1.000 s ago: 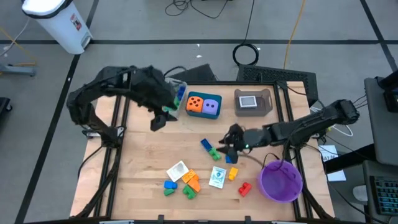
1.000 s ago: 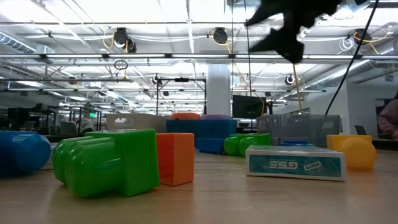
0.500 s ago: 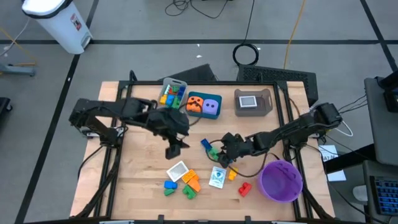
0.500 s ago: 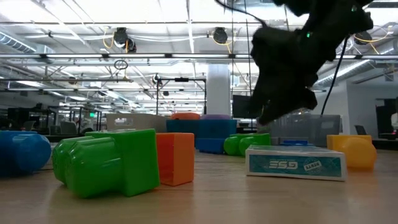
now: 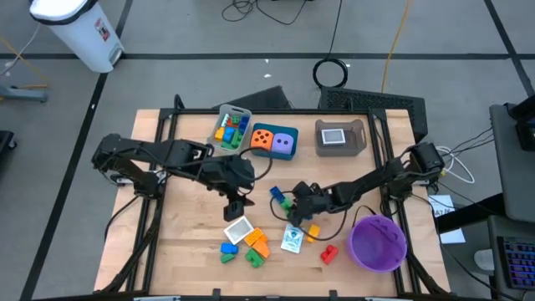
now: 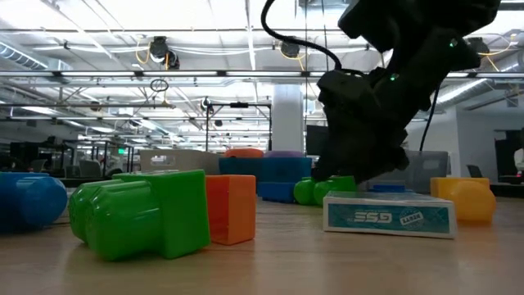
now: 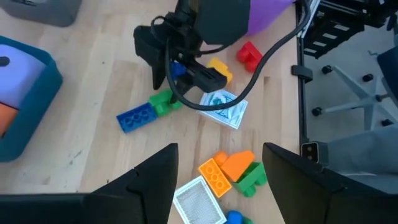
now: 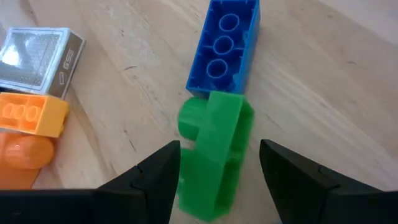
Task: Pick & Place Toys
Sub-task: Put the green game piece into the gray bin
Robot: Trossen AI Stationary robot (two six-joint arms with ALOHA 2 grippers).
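Toys lie scattered on the wooden table. A green brick rests flat just in front of a blue brick. My right gripper is open and low, one finger on either side of the green brick; I see no touch. My left gripper hangs open above a white card and orange bricks, holding nothing. A picture card, a yellow brick and a red brick lie near the right gripper.
A purple bowl stands at the near right. At the far side stand a grey tray holding bricks, a teal tray with two dice, and a darker grey tray. Blue and green bricks lie near the front edge.
My left gripper has swung away from the grey tray toward the table's middle and come down over the white card. My right gripper has sunk and tipped downward onto the green brick's place, shifting slightly left. No toy has moved.
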